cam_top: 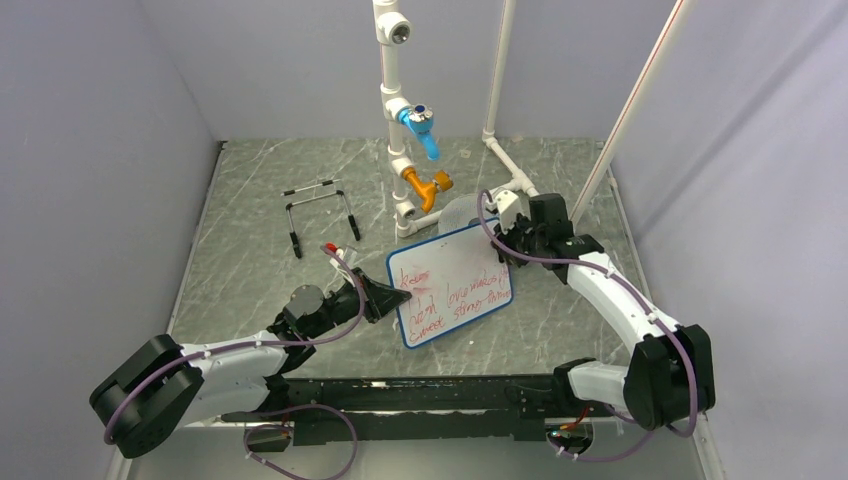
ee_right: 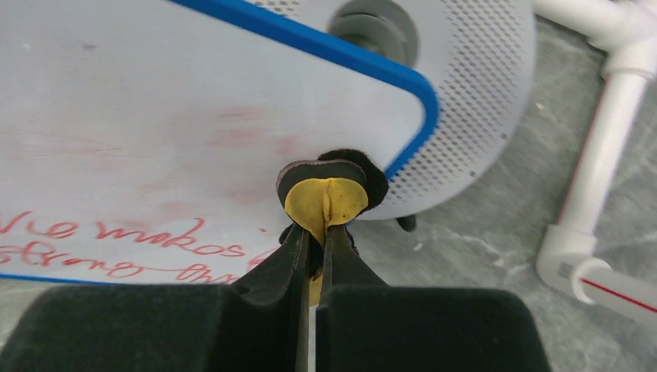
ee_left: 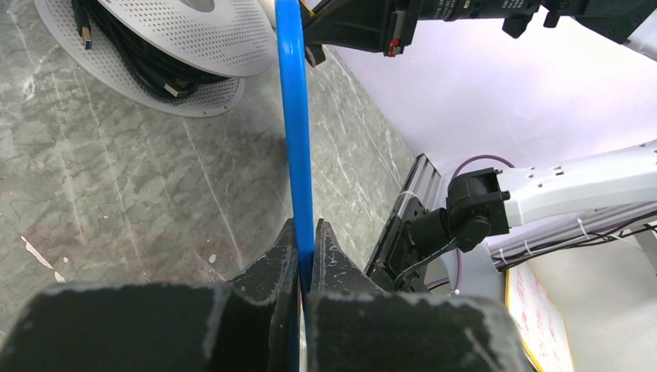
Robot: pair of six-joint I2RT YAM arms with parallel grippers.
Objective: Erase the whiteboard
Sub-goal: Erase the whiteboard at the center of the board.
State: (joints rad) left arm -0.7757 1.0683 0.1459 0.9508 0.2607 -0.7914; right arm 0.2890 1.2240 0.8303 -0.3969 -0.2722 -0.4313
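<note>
The whiteboard (cam_top: 452,286) is white with a thin blue frame and red handwriting. It is held tilted above the table. My left gripper (cam_top: 383,298) is shut on its left edge; in the left wrist view the blue frame (ee_left: 295,132) runs up from between my fingers (ee_left: 306,260). My right gripper (cam_top: 503,232) is shut on a small yellow and black eraser pad (ee_right: 325,194) that presses on the board's upper right corner (ee_right: 232,124). Faint pink smears lie on the upper part; red lines remain lower down (ee_right: 116,248).
A round grey perforated disc (ee_right: 472,93) lies under the board's far corner, with black cable on it (ee_left: 147,62). White pipes with blue and orange valves (cam_top: 415,150) stand behind. A small wire stand (cam_top: 318,215) lies at the back left.
</note>
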